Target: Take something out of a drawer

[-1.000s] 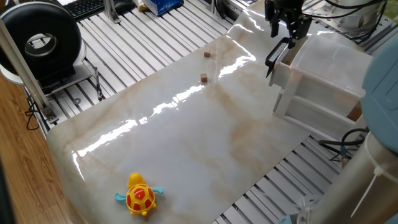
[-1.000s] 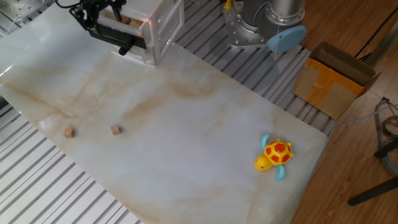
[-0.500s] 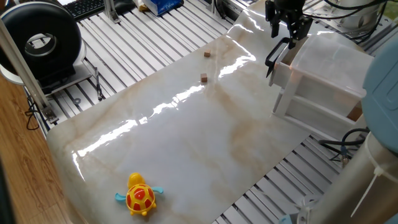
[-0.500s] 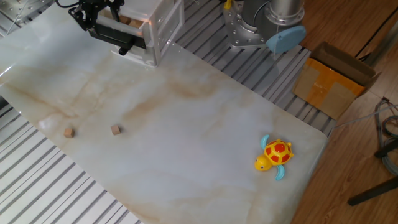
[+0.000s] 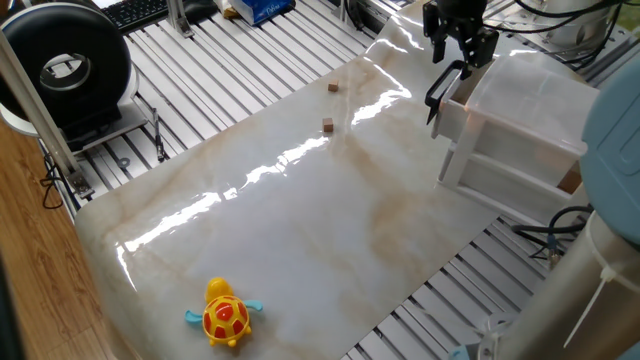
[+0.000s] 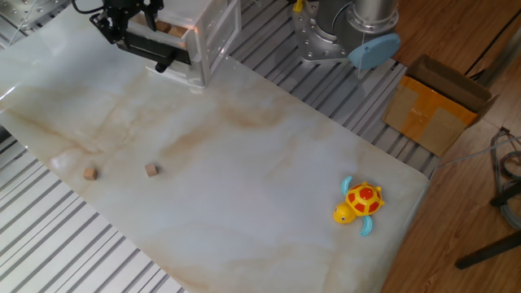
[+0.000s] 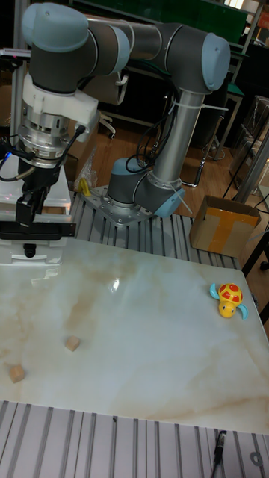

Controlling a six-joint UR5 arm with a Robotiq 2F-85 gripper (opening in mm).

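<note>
Top drawer (image 6: 155,42) pulled out, pale tan block (image 6: 165,28) inside at its far end. Gripper (image 6: 122,18) above the opening; jaws spread, touching nothing visible.

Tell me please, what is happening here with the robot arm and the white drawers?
The gripper of the arm hangs over the top drawer of the white plastic drawer unit, which is pulled out. A pale wooden block lies in that drawer; nothing shows it lifted out yet, and I cannot tell whether the gripper grips anything. Two small brown cubes and a toy turtle lie on the table.
</note>
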